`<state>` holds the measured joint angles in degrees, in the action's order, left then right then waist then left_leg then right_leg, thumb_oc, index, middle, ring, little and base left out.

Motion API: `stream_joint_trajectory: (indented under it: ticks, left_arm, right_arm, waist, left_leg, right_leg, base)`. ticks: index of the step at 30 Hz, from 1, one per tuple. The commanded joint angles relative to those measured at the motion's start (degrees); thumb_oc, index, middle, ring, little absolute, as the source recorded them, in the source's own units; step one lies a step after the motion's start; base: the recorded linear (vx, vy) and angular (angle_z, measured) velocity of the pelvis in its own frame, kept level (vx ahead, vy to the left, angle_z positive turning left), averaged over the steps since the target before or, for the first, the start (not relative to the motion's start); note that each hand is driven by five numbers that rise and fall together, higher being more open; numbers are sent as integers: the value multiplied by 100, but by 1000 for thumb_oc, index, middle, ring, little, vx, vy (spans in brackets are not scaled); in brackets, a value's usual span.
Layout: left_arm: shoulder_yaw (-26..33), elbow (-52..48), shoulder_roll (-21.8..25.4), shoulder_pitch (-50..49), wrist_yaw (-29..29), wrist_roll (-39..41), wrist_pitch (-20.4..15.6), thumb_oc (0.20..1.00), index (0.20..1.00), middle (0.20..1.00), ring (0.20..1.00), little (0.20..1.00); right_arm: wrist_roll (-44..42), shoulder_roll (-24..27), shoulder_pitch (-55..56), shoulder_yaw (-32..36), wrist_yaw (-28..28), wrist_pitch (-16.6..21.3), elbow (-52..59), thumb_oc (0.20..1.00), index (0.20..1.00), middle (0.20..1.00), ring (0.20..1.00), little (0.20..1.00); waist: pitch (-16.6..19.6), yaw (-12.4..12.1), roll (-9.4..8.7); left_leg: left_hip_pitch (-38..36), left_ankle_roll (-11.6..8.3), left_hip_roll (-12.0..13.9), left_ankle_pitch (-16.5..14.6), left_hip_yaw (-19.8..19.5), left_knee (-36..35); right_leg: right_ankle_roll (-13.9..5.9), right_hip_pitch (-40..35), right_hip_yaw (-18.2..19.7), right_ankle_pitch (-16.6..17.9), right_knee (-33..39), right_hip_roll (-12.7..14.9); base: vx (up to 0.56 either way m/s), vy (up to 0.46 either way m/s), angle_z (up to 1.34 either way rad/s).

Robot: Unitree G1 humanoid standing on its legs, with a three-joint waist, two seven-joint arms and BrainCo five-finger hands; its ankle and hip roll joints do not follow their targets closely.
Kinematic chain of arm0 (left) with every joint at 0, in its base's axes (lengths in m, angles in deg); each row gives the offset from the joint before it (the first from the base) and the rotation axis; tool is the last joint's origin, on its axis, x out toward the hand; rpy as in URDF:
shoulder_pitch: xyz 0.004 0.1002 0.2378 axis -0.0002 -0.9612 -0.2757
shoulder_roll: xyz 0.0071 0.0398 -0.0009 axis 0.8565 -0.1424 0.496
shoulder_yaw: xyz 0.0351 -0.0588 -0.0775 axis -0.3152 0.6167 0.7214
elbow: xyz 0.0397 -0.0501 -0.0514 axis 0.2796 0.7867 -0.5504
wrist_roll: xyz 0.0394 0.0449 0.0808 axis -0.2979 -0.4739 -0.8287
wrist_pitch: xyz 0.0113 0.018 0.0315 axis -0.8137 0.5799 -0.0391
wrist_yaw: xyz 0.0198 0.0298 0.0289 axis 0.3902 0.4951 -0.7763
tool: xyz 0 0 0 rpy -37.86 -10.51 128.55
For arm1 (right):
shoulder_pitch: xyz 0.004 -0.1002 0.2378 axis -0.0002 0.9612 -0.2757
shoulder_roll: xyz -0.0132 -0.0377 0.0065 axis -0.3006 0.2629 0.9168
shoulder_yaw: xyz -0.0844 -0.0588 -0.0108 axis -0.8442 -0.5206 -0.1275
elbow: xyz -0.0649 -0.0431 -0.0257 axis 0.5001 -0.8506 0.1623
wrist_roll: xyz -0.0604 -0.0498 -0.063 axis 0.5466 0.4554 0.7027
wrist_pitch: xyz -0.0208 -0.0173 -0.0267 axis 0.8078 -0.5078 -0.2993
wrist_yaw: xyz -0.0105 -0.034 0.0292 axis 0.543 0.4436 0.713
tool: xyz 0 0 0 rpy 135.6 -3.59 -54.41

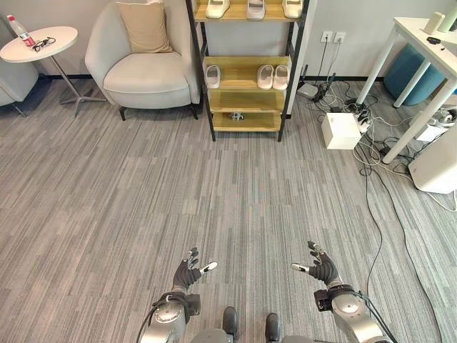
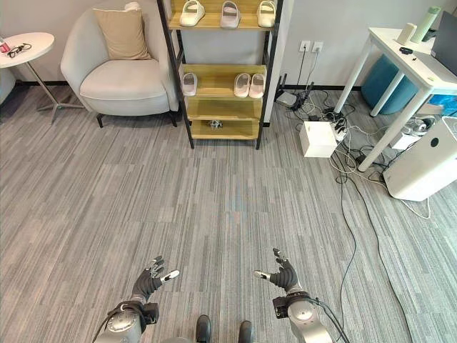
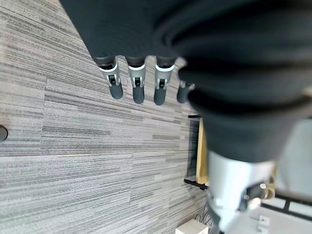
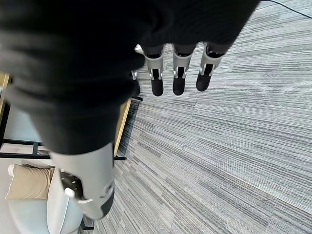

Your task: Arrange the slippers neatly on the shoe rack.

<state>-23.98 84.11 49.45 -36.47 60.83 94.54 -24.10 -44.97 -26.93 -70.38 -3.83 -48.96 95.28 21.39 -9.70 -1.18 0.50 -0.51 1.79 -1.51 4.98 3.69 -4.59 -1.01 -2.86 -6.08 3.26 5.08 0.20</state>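
The left hand (image 1: 188, 272) at seven o'clock and the right hand (image 1: 320, 269) at five o'clock both hang low over the grey floor (image 1: 214, 200), fingers spread and relaxed, holding nothing. Well ahead at twelve o'clock stands the shoe rack (image 1: 246, 71). Three pale slippers (image 1: 255, 8) sit on its top shelf, and three more are on the middle shelf: a pair (image 1: 273, 76) touching at the right and a single slipper (image 1: 213, 76) apart at the left. That odd one probably needs moving beside the pair. The reach is long, so closing in could snag the tangle of cables (image 1: 371, 136) at two o'clock or bump the armchair (image 1: 143, 61) at eleven. No writing is legible anywhere.
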Motion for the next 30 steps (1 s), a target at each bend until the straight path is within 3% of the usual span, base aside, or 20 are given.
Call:
stream_joint_trajectory:
  ticks: [1, 30]
  left_arm:
    - [-46, 11, 108, 335, -30, -219, -255, 1000, 1000, 1000, 1000, 1000]
    - [179, -280, 118, 57, -9, -36, -230, 1000, 1000, 1000, 1000, 1000]
  right_arm:
    - [-170, 31, -69, 80, 43, 270, 246, 1000, 1000, 1000, 1000, 1000]
    - [-180, 35, -62, 51, -30, 192, 325, 1000, 1000, 1000, 1000, 1000]
  waist:
    - [236, 48, -157]
    - [214, 96, -109]
  left_leg:
    - [-167, -351, 358, -509, -119, -41]
    - [-283, -336, 325, -587, -82, -41]
  right_leg:
    - [-529, -215, 9, -618, -8, 530]
    - [-519, -334, 9, -658, -8, 562]
  base:
    - [10, 3, -4]
    - [1, 0, 0]
